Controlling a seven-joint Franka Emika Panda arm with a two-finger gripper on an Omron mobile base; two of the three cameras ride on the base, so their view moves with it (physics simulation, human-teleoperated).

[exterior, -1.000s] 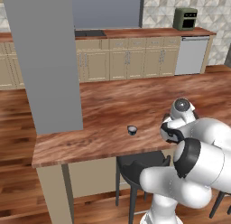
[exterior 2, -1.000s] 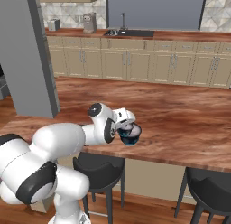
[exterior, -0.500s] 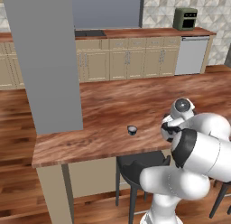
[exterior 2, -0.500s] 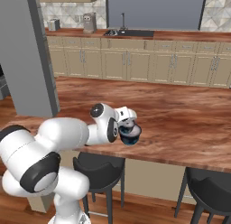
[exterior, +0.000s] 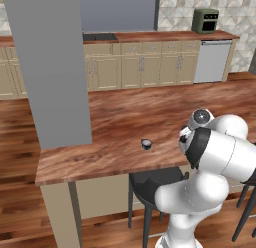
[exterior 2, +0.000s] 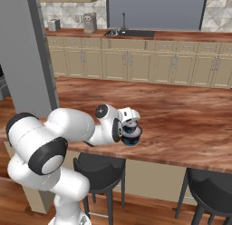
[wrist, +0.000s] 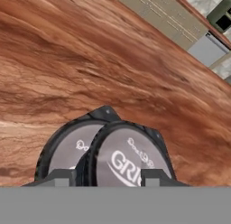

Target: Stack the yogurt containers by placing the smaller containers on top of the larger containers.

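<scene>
The tiniest dark cup [exterior: 146, 144] stands alone on the wooden counter [exterior: 100, 157], left of my arm. My gripper [exterior 2: 131, 129] hangs just above a dark blue cup [exterior 2: 132, 138] near the counter's front edge. In the hand view my gripper [wrist: 107, 177] is open, its fingertips [wrist: 152, 175] spread over two pale-topped cups. The middle-sized cup [wrist: 128, 160] overlaps the widest cup [wrist: 67, 148] and seems to rest on it, off to one side. I cannot tell for sure whether it is on top or beside.
A wide grey pillar [exterior: 50, 67] rises from the counter's left end. Dark bar stools [exterior 2: 97, 167] stand under the front edge, another stool [exterior 2: 208, 188] to the right. Cabinets and a sink [exterior 2: 129, 33] line the far wall.
My arm's elbow has swung to a new pose, while the hand has stayed over the same two cups. The cups have not moved.
</scene>
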